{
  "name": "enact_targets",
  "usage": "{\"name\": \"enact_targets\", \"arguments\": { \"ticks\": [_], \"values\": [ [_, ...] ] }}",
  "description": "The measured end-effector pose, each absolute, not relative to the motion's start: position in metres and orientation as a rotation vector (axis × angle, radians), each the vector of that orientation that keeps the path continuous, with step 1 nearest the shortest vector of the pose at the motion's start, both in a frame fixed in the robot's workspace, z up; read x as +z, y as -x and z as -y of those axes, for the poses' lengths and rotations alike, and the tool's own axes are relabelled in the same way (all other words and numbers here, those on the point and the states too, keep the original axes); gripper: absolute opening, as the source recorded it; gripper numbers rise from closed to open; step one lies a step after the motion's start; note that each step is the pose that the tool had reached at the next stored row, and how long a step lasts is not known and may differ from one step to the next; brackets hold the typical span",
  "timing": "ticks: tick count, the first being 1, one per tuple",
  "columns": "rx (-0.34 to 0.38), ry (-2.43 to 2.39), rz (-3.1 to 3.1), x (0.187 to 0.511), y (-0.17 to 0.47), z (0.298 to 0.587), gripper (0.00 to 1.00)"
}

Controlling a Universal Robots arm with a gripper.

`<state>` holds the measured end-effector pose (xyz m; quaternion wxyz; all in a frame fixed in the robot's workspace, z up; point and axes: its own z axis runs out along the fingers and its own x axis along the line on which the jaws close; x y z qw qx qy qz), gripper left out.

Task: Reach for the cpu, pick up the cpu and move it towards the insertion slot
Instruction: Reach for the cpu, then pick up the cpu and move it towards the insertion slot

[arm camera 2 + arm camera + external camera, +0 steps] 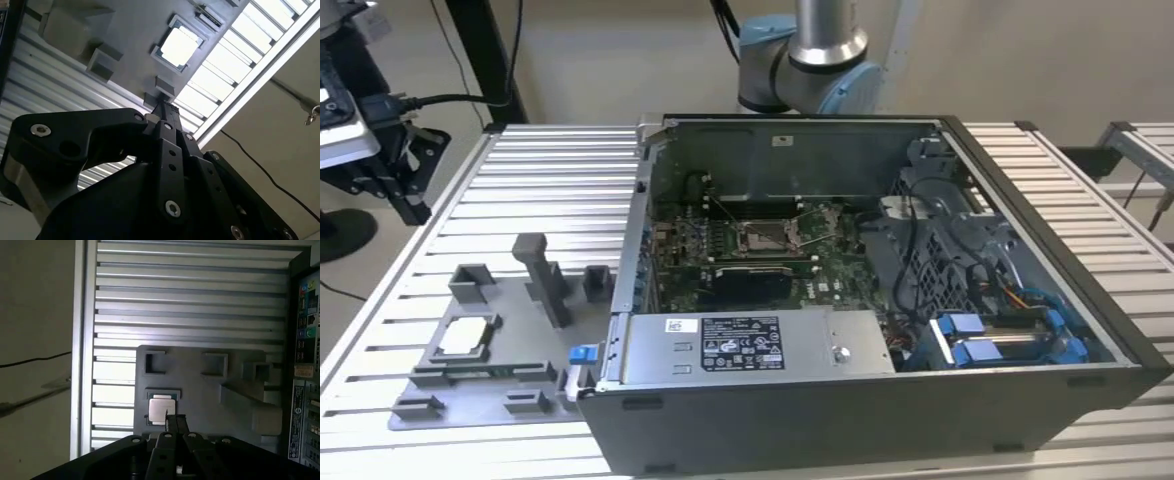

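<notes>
The cpu (464,338), a pale square chip with a darker rim, lies flat in a recess of the grey fixture plate (494,385) at the exterior view's left. Both wrist views look down on the cpu (161,409) (178,46) from well above. My gripper (175,419) (165,106) hangs high over the plate, its thin black fingers together with nothing between them, and its tip lines up near the chip's edge. The insertion slot (767,237) is the square socket on the motherboard inside the open computer case (1107,340).
Grey blocks and a tall post (540,275) rise from the fixture plate near the cpu. The case wall (638,250) stands between the plate and the socket. The slatted metal table (534,180) ends at an edge (80,340) beyond the plate. Cables and blue parts (987,345) crowd the case's right side.
</notes>
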<state>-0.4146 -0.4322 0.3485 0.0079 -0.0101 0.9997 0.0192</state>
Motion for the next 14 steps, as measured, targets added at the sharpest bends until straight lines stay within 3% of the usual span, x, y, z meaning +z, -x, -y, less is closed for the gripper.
{"name": "enact_targets", "arguments": {
  "ticks": [8, 9, 14],
  "values": [
    [0.060, 0.032, -3.125, 0.3484, 0.4164, 0.4322, 0.00],
    [0.060, 0.032, -3.125, 0.3484, 0.4164, 0.4322, 1.00],
    [0.060, 0.032, -3.125, 0.3484, 0.4166, 0.4322, 1.00]
  ]
}}
